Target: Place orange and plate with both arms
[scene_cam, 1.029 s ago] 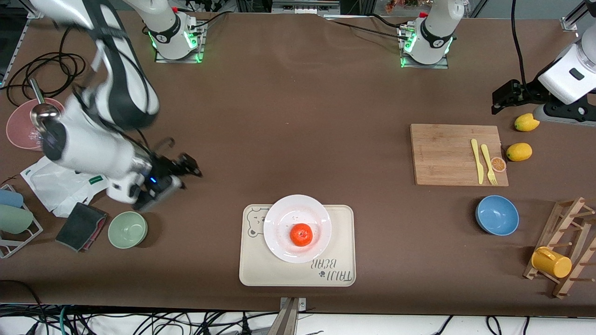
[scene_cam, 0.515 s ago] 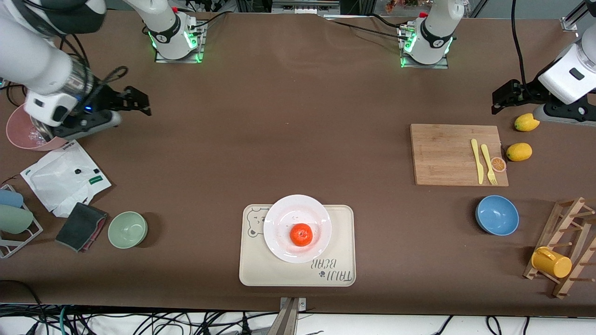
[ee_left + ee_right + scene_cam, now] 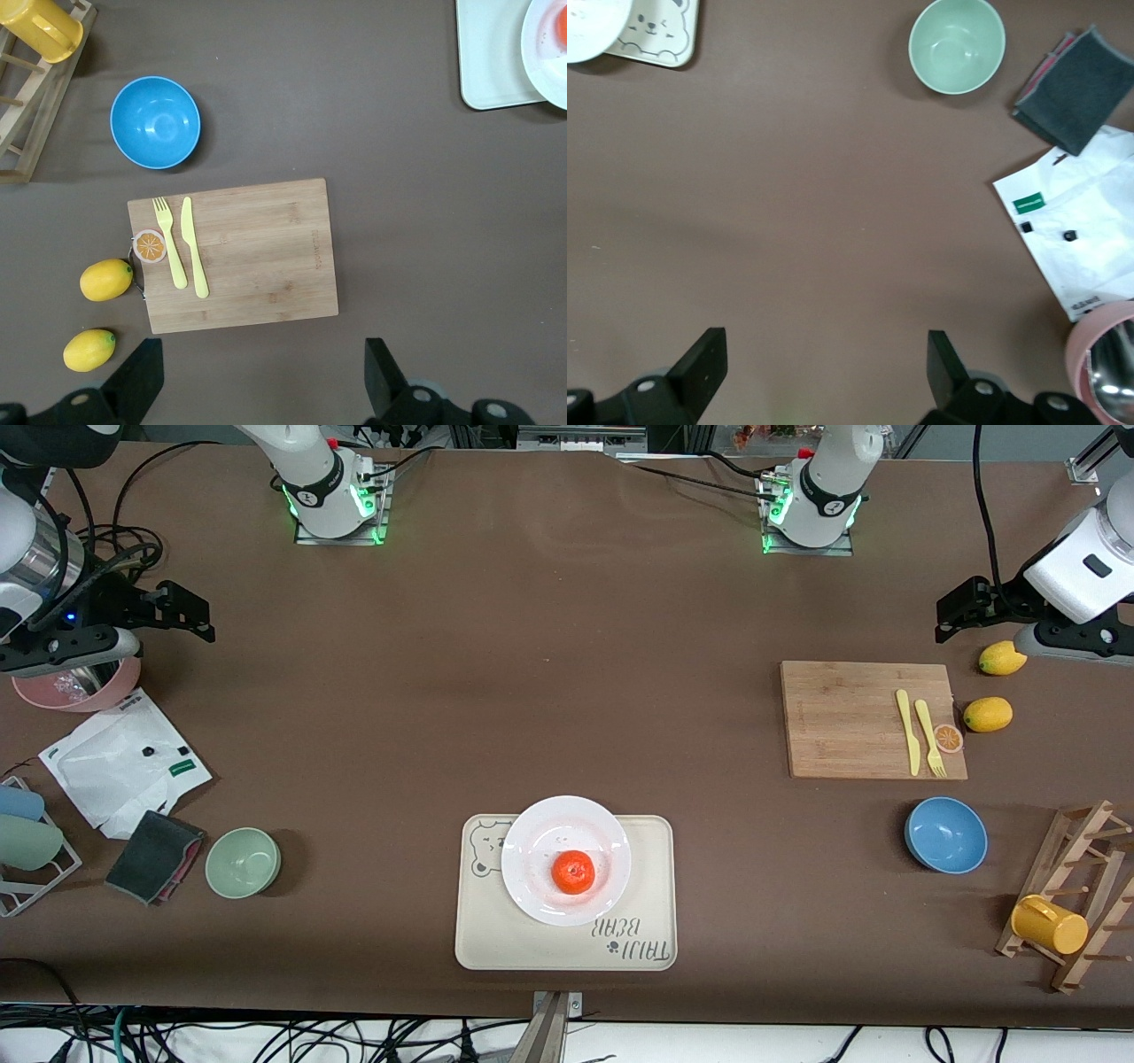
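Observation:
The orange (image 3: 573, 872) lies on the white plate (image 3: 537, 828), which rests on the beige bear-print tray (image 3: 496, 943) near the front camera's edge of the table. Both grippers are up in the air, well away from it. My right gripper (image 3: 189, 613) hangs open and holds nothing beside the pink bowl (image 3: 80, 689), at the right arm's end. My left gripper (image 3: 948, 620) hangs open over bare table next to the cutting board (image 3: 850, 722). In the left wrist view a sliver of the plate (image 3: 542, 55) and the orange (image 3: 561, 32) shows, past the open left gripper (image 3: 261, 376).
Cutting board with yellow fork and knife (image 3: 920, 735), two lemons (image 3: 988, 714), blue bowl (image 3: 945, 834) and a rack with a yellow mug (image 3: 1050, 926) stand at the left arm's end. Green bowl (image 3: 243, 862), dark cloth (image 3: 155, 856) and white bag (image 3: 124, 762) lie at the right arm's end.
My right arm has swung away from beside the green bowl, up toward the pink bowl at its end of the table. The left arm, plate and orange have not moved.

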